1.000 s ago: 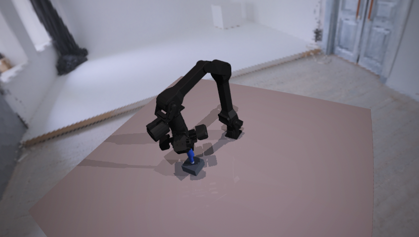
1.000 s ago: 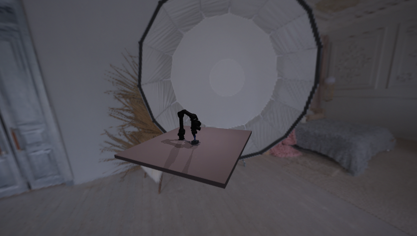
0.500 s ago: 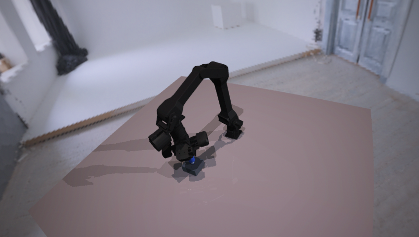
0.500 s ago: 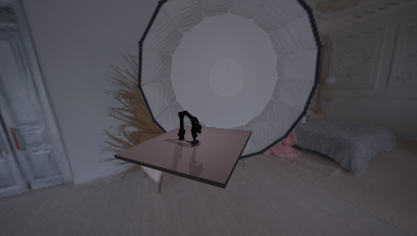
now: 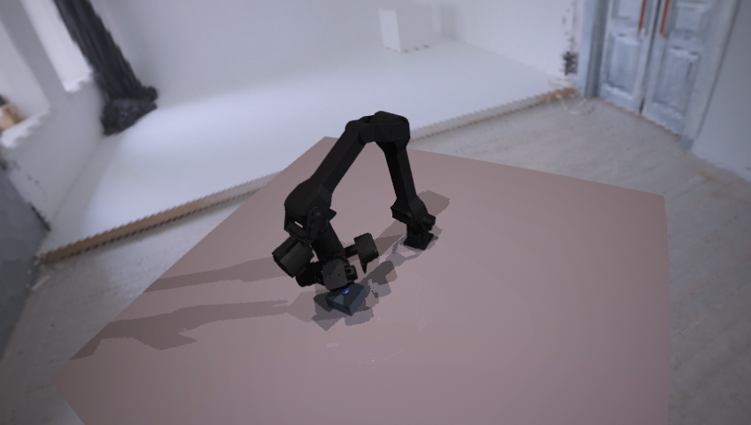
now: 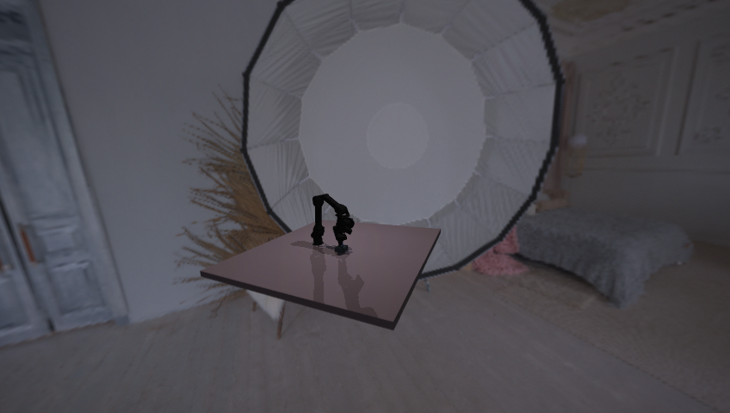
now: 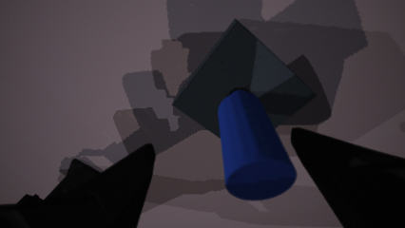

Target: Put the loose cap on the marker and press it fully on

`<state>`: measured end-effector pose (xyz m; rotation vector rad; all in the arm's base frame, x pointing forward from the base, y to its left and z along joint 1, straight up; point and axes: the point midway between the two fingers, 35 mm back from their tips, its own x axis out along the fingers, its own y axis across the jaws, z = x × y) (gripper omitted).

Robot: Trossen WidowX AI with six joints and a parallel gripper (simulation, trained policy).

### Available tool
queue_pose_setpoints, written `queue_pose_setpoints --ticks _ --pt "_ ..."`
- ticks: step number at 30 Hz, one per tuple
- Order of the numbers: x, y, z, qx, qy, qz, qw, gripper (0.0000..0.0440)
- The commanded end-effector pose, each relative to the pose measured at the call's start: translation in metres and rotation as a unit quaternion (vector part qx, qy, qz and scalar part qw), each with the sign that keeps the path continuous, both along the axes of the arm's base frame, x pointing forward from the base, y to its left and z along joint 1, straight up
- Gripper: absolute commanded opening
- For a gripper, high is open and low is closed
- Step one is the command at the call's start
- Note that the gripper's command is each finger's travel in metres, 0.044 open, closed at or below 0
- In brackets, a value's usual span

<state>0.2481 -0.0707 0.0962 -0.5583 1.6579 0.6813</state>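
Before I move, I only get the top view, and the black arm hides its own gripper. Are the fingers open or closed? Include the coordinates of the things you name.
Observer: The wrist view shows the black parallel-jaw gripper (image 7: 221, 142) open, with a black finger on either side of a blue cylindrical cap (image 7: 257, 142).
Operator: Is either finger touching it?
Observer: No, the wrist view shows a gap on both sides, narrower at the right of the picture.
Operator: And past the cap?
Observer: The dark grey square holder block (image 5: 344, 303) (image 7: 223, 62), its corner pointing away from the fingers.

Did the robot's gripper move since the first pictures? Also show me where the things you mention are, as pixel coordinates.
Yes. In the top view, the gripper (image 5: 342, 284) (image 7: 221, 142) came down toward the dark holder block (image 5: 344, 301) (image 7: 214, 71), hiding more of the blue piece above it (image 5: 344, 289) (image 7: 252, 142).
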Motion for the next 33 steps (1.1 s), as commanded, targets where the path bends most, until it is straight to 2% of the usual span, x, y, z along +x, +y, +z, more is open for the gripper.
queue_pose_setpoints --ticks 1,12,15,22,31,33 --pt "0.005 -0.002 0.011 -0.008 -0.014 0.010 1.000 0.0440" --pt "0.009 -0.003 0.050 -0.013 -0.027 0.030 0.999 0.0440" --pt "0.009 -0.003 0.056 -0.013 -0.028 0.033 0.999 0.0417" --pt "0.011 -0.005 0.061 -0.013 -0.023 0.034 0.999 0.0237" --pt "0.008 -0.003 0.052 0.003 -0.001 0.041 0.999 0.0009" --pt "0.006 -0.002 0.049 0.008 0.004 0.042 0.999 0.0000"
